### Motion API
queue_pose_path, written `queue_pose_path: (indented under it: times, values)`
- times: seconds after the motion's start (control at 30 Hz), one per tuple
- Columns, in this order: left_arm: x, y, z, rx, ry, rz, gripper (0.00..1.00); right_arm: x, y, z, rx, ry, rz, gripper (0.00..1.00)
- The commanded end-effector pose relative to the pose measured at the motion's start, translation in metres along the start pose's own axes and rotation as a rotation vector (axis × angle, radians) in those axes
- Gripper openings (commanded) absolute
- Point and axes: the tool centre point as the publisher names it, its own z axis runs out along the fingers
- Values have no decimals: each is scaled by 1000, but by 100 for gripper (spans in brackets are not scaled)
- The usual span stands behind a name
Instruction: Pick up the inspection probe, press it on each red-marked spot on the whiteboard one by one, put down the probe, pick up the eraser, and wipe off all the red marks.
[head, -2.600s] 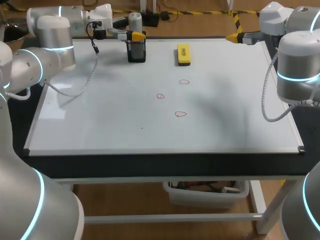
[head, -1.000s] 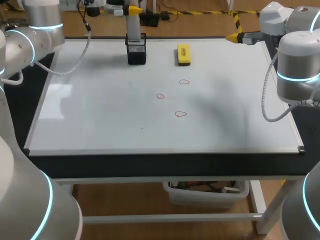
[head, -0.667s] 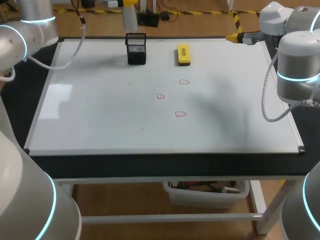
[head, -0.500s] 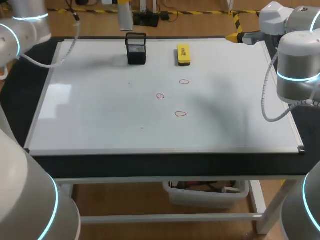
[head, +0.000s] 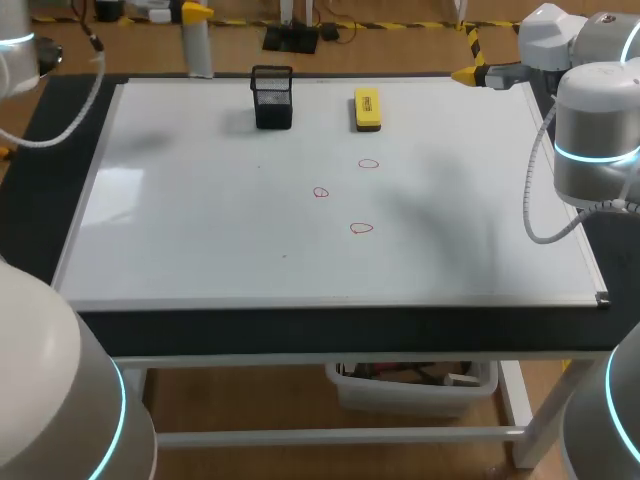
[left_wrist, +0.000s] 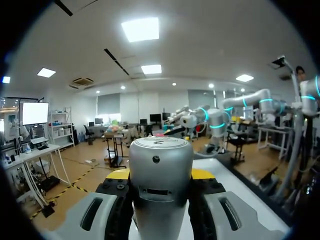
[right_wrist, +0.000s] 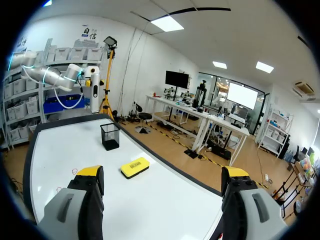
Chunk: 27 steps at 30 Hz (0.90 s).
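The inspection probe (head: 199, 52), a grey cylinder, hangs upright above the whiteboard's (head: 200, 230) far left corner, and my left gripper (head: 197, 13) is shut on its top. In the left wrist view the probe (left_wrist: 161, 175) fills the space between the fingers of the left gripper (left_wrist: 160, 176). Several red marks (head: 361, 228) lie mid-board. The yellow eraser (head: 367, 108) rests at the far edge, right of the black mesh holder (head: 272, 98). My right gripper (head: 466, 73) stays open at the far right corner. In its own view the right gripper (right_wrist: 162, 175) holds nothing, with the eraser (right_wrist: 135, 167) ahead.
The empty holder (right_wrist: 110, 136) stands upright near the board's far edge. The board's metal frame (head: 330, 300) runs along the front, with dark table surface around it. My right arm's body (head: 595, 130) rises beside the board's right edge.
My left arm lifted the probe out of the black holder and carried it leftward, away from the holder toward the far left corner. The right arm stayed still.
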Motion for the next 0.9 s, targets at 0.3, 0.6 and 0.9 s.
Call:
queue_pose_path:
  times: [0.3, 0.6, 0.9]
  values:
    - [55, 21, -32, 4, -425, -15, 0, 0, 0, 0, -1, 1, 0, 100]
    - [64, 28, -36, 8, -433, -14, 0, 0, 0, 0, -1, 1, 0, 100]
    - [65, 28, -36, 4, -437, -16, 0, -5, -5, 2, 35, 29, -10, 100]
